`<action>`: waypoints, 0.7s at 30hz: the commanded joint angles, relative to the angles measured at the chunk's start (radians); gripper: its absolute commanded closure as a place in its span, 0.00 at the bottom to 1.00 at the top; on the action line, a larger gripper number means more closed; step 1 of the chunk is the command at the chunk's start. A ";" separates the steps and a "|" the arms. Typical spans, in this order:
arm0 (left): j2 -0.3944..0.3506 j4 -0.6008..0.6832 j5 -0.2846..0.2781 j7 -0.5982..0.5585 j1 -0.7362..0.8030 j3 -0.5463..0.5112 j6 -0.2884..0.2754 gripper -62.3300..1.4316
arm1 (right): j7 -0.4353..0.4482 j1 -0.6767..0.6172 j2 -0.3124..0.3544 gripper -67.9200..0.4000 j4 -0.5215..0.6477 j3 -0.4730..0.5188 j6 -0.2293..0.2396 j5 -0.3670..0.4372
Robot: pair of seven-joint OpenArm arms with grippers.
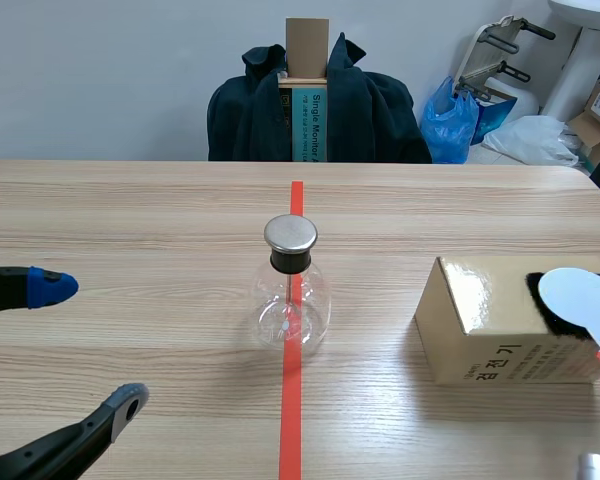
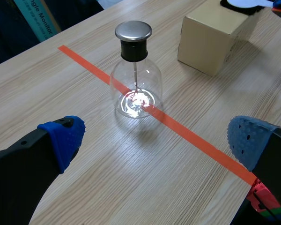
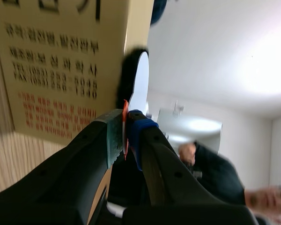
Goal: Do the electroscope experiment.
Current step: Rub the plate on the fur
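**Two grippers, one flask on the tape line**

Two fingers of the left gripper (image 1: 90, 345) are spread wide above the wooden table (image 1: 130, 220), close to its near-left corner. Nothing is between their blue dotted pads (image 2: 65, 136). In the left wrist view the flask stands ahead of this gripper, well apart from it.

At the middle of the table the glass electroscope flask (image 1: 291, 300) stands upright on the orange-red tape line (image 1: 292, 420), which runs from the near edge toward the far edge. A black neck and a round metal cap (image 1: 290, 233) close its top, and a thin rod (image 2: 135, 75) hangs down from the cap inside the glass.

Toward the right edge sits a tan cardboard box (image 1: 500, 320) with printed text on its sides. It is apart from the flask. A black fuzzy patch (image 1: 535, 290) lies on the box's top.

At the far right, the right gripper (image 3: 126, 133) is pressed together on the thin red handle of a white disc paddle (image 1: 578, 300). The disc is over the fuzzy patch on the box top; whether the two touch cannot be told.
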 commanded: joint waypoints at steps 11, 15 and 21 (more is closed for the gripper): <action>0.005 0.006 0.042 -0.006 -0.008 0.006 -0.001 0.00 | -0.085 -0.003 0.015 0.98 0.003 -0.010 -0.010 -0.005; 0.006 0.006 0.047 -0.006 -0.008 0.006 -0.001 0.00 | -0.026 -0.003 0.023 0.98 0.003 -0.016 -0.010 -0.006; 0.007 0.006 0.046 -0.002 -0.014 0.006 -0.001 0.00 | -0.114 -0.003 0.017 0.98 0.003 -0.036 -0.010 -0.005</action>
